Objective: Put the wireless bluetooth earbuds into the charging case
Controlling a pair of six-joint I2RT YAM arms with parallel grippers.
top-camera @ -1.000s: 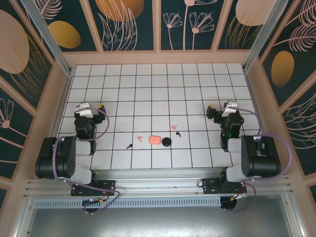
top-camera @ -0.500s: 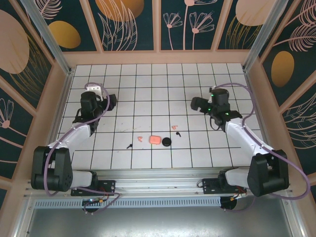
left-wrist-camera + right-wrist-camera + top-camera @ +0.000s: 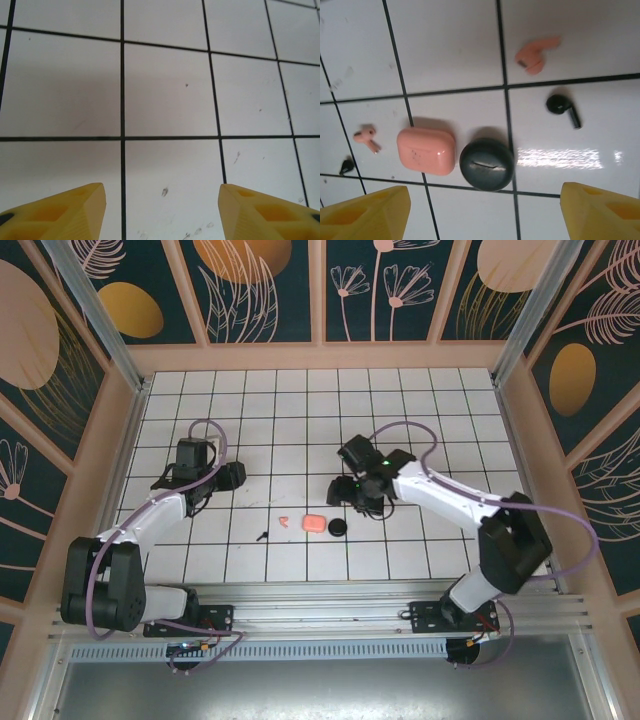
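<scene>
1. White tiled table with black grid lines (image 3: 300, 400): work surface. It bore every item loose and flat, grouped near its front middle.
2. Right gripper (image 3: 485, 215), yellow-fingered: hung above the group with its fingers apart and nothing between them. Judged poised to come down on an earbud or a case.
3. Left gripper (image 3: 162, 210), yellow-fingered: fingers apart and empty, over bare tiles well to the left of the group. Judged to be standing by, clear of the other arm.
4. Pink rounded-rectangular plastic charging case (image 3: 426, 151): lay flat, lid apparently shut. Judged to need opening before anything could go in.
5. Black round glossy charging case (image 3: 486, 164): just beside the pink one, seam line showing, apparently shut as well.
6. Wireless bluetooth earbuds, short-stemmed, four, none in a case:
   - First pink earbud (image 3: 535, 54) and first black earbud (image 3: 562, 109) lay near each other on one side of the cases.
   - Second pink earbud (image 3: 366, 137) and second black earbud (image 3: 346, 166) lay on the other side.
</scene>
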